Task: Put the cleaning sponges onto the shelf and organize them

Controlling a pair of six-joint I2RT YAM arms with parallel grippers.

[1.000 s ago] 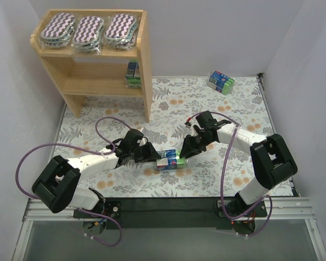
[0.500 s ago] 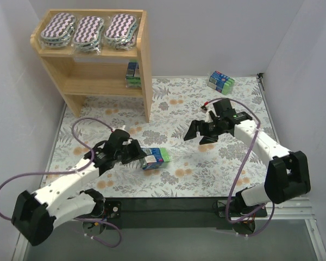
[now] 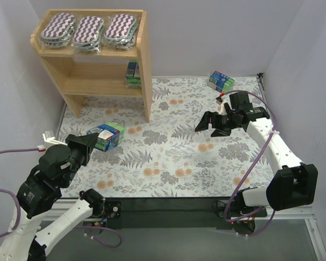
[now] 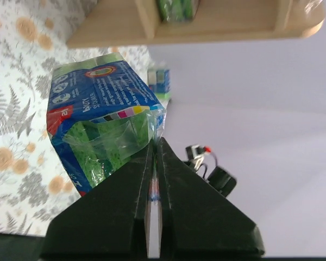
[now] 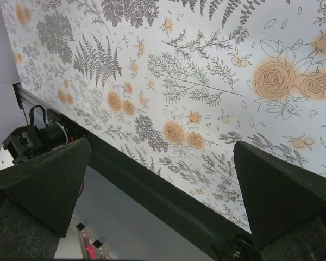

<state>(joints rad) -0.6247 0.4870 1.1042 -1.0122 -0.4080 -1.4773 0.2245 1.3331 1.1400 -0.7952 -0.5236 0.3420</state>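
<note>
Three purple-and-white zigzag sponges [image 3: 88, 31] lie side by side on top of the wooden shelf [image 3: 145, 65]. One blue-and-green pack [image 3: 132, 74] stands on its lower tier. My left gripper [image 3: 95, 142] is shut on the clear wrap edge of another blue-and-green pack [image 3: 107, 135], held in the air left of centre. In the left wrist view that pack [image 4: 98, 125] hangs from the closed fingertips of the left gripper [image 4: 155, 145], below the shelf [image 4: 217, 30]. A third pack [image 3: 221, 81] lies at the far right. My right gripper [image 3: 212, 124] is open and holds nothing.
A floral mat [image 3: 174, 157] covers the table. In the right wrist view the open right gripper [image 5: 162, 147] hangs over the mat [image 5: 206, 81] and the black front rail [image 5: 152, 190]. White walls close in on both sides.
The right gripper let go of the pack and drew back to the right. The left arm rose and carried the pack left, toward the shelf.
</note>
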